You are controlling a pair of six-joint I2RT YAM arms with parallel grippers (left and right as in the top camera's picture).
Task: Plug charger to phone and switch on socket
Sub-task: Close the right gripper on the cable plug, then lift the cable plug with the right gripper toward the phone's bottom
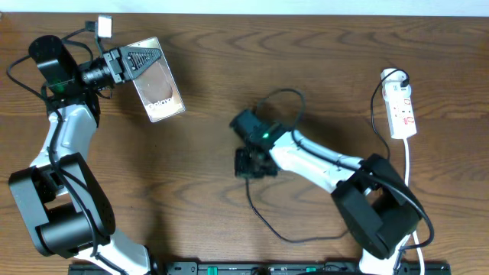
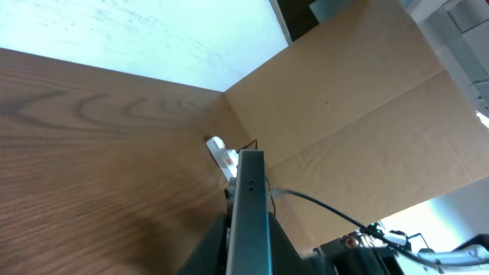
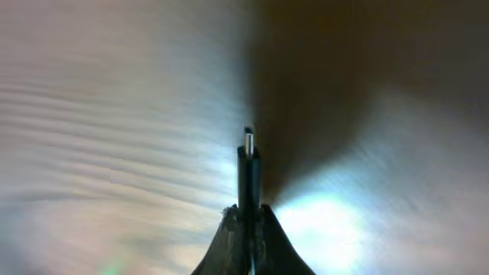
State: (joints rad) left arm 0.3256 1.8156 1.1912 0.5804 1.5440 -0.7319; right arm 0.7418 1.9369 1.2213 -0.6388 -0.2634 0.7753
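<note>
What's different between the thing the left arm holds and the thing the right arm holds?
The phone is a wide, flat, glossy slab with white lettering; the charger plug is a thin black stub with a metal tip. The left tool holds the phone at the far left of the table; the right tool holds the plug near the middle. Both are gripped and not yet joined.

A robot lab bench — wooden table (image 1: 321, 46), cardboard screen (image 2: 351, 107) at the right side.
</note>
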